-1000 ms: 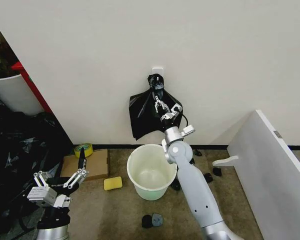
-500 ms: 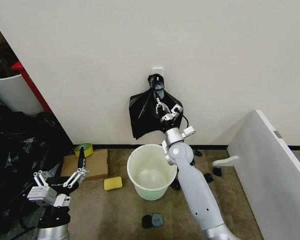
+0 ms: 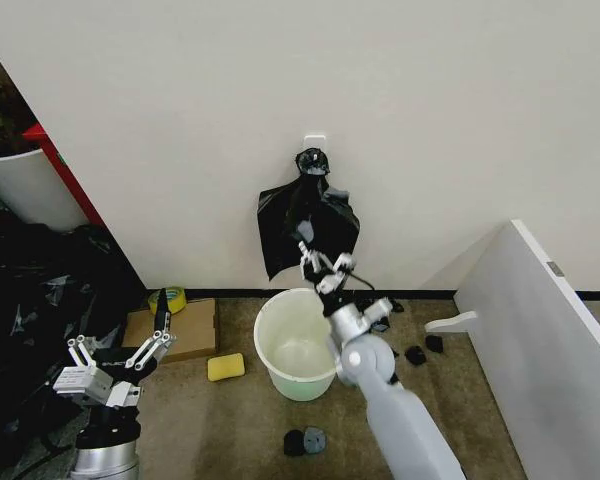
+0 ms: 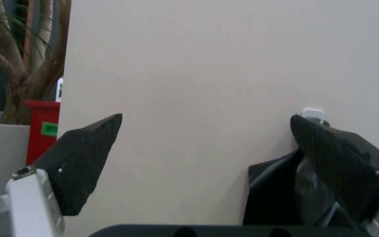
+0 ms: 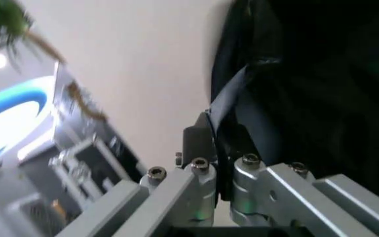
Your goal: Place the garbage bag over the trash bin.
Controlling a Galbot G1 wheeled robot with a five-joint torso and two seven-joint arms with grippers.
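The right gripper (image 3: 321,266) is pinching the front of the bag (image 3: 308,225), which is hanging from a wall hook (image 3: 314,139) just above the bin (image 3: 298,342) on the floor. The left gripper (image 3: 115,350) is waiting in the air at the left, fingers spread apart.

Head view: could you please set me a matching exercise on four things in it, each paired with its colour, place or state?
Things:
1. trash bin
2. sponge
3. right hand
4. left hand

Descriptions:
A. open, up in the air at the left
B. shut on the garbage bag at the wall
C. yellow, on the floor to the bin's left
D. white, standing on the floor below the hanging black plastic

Pairs: 1-D, 2-C, 3-B, 4-A
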